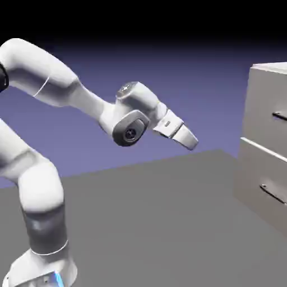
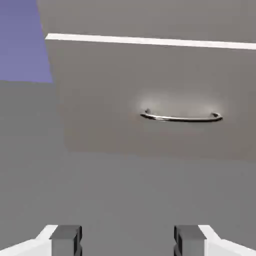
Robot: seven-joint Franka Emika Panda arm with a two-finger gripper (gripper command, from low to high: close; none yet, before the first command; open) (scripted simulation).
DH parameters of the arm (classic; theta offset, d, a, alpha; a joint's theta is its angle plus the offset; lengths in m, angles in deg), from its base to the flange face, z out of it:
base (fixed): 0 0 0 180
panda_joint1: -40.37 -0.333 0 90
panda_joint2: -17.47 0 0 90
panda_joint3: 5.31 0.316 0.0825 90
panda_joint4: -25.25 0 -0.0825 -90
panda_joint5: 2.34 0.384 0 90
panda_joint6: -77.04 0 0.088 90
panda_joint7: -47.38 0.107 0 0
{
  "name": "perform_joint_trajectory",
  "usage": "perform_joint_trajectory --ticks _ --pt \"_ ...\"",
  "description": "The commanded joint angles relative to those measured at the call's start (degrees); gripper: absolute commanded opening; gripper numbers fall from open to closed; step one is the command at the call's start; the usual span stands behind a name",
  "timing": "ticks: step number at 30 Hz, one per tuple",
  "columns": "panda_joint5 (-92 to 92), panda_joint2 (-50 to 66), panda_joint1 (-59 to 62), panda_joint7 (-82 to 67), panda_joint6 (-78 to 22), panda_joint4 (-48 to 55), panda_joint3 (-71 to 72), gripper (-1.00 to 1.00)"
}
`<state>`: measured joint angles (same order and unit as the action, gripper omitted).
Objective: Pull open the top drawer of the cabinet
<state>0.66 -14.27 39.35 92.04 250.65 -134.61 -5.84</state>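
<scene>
The jaws (image 2: 128, 240) stand wide apart, holding nothing. The arm (image 1: 89, 106) angles them down toward the cabinet (image 1: 263, 146), well apart from it. The exterior view shows the top drawer (image 1: 269, 103) above the lower drawer; the hand view shows the lower handle (image 2: 181, 119) whole.

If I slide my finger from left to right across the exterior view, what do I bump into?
The robot's base, then its gripper, then the cabinet, then the cabinet's two dark bar handles.
</scene>
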Motion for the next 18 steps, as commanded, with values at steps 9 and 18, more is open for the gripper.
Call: perform_joint_trajectory --ticks 9,18 --pt "22.4 6.9 -2.5 16.4 -2.9 8.5 -4.0 0.0" --pt "44.9 13.8 -5.0 32.8 -5.9 17.1 -7.9 0.0"
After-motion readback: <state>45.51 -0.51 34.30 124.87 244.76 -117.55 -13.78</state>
